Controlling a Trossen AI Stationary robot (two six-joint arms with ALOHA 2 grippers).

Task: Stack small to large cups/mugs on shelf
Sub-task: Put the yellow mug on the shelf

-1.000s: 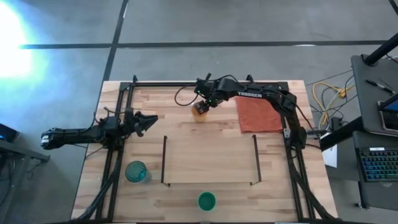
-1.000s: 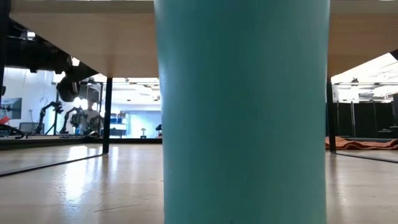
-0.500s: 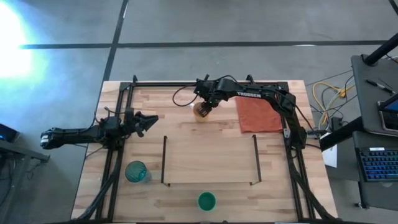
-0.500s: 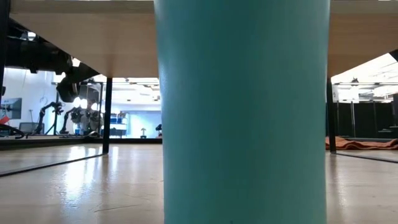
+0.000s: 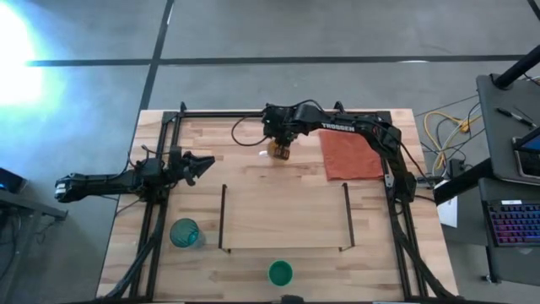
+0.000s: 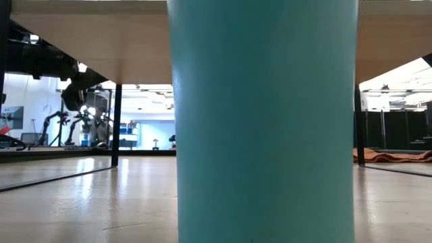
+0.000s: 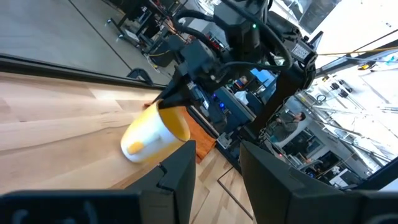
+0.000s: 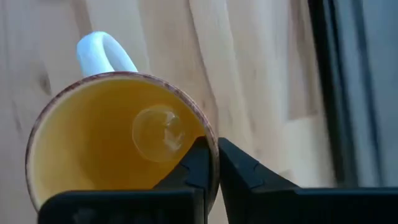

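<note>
The orange mug (image 5: 279,150) with a pale handle (image 8: 102,53) is at the far middle of the table, and my right gripper (image 5: 278,142) is shut on it. The left wrist view shows the mug (image 7: 155,134) on a slant only because the camera is tilted. My left gripper (image 5: 202,162) waits open at the table's left. The teal tumbler (image 5: 186,233) stands near the front left. The green cup (image 5: 280,273) stands at the front edge and fills the low view (image 6: 263,121). Two dark bars bound the shelf (image 5: 285,221). My right gripper pinches the mug's rim (image 8: 213,146) on the side opposite the handle. One finger (image 8: 198,167) is inside the mug and the other (image 8: 242,173) is outside. The fingers come slanting down from the table's right. I cannot tell whether the mug's base is clear of the table.
A red-orange cloth (image 5: 350,156) lies at the far right, beside the mug. The arms' dark frame rails (image 5: 396,245) run along both sides of the table. Bare wood lies between the mug and the shelf.
My right gripper has turned and closed in over the orange mug, taking hold of its rim. The mug has shifted a little toward the table's right edge and now sits mostly under the gripper.
</note>
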